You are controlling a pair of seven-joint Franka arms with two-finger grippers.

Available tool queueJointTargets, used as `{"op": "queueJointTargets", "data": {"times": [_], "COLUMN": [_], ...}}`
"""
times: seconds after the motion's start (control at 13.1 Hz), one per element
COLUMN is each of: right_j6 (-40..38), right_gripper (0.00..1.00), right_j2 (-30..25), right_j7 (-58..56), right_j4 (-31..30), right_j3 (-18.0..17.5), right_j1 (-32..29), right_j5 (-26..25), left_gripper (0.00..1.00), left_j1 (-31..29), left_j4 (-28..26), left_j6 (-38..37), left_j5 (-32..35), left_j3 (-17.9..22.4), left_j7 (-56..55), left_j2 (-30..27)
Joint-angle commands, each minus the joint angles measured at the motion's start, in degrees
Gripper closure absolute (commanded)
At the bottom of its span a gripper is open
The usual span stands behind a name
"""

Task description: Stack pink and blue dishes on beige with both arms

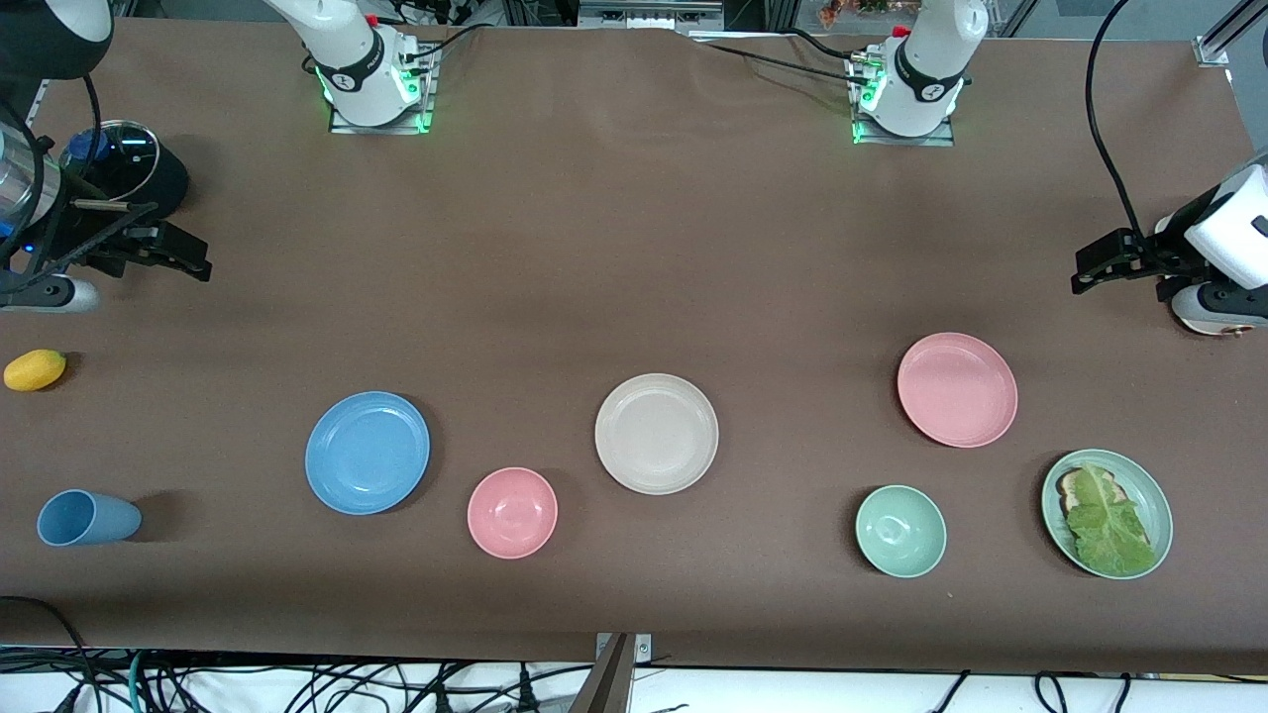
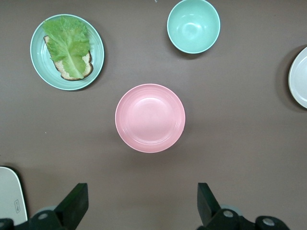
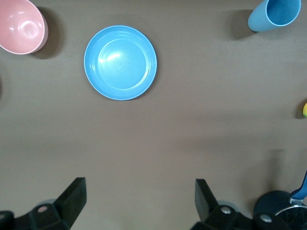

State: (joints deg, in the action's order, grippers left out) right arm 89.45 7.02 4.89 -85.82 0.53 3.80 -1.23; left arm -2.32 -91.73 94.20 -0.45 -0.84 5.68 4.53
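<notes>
The pink plate lies toward the left arm's end of the table. The blue plate lies toward the right arm's end. Between them sits the beige plate, bare. My left gripper hangs open over bare table at its end, apart from the pink plate. My right gripper hangs open over bare table at its end, apart from the blue plate. Neither holds anything.
A pink bowl sits between the blue and beige plates, nearer the camera. Near the pink plate are a green bowl and a green plate with bread and lettuce. A blue cup, a yellow fruit and a lidded black pot stand at the right arm's end.
</notes>
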Motion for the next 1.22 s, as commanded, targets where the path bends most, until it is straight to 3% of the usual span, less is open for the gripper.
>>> {"op": "queueJointTargets", "data": {"times": [0.0,1.14], "right_j6": [1.07,1.52], "right_gripper": [0.00,0.00], "right_j2": [-0.86,-0.61], "right_j7": [1.08,0.73], "right_j4": [-0.92,-0.23], "right_j3": [-0.62,-0.71], "right_j1": [-0.29,-0.11], "right_j5": [0.35,0.52], "left_gripper": [0.00,0.00], "left_j1": [0.30,0.22], "left_j4": [-0.38,-0.38], "left_j6": [0.37,0.28], "left_j5": [0.98,0.98], "left_j3": [-0.13,-0.22], "left_j7": [0.56,0.47], "left_j2": [-0.40,-0.13]}}
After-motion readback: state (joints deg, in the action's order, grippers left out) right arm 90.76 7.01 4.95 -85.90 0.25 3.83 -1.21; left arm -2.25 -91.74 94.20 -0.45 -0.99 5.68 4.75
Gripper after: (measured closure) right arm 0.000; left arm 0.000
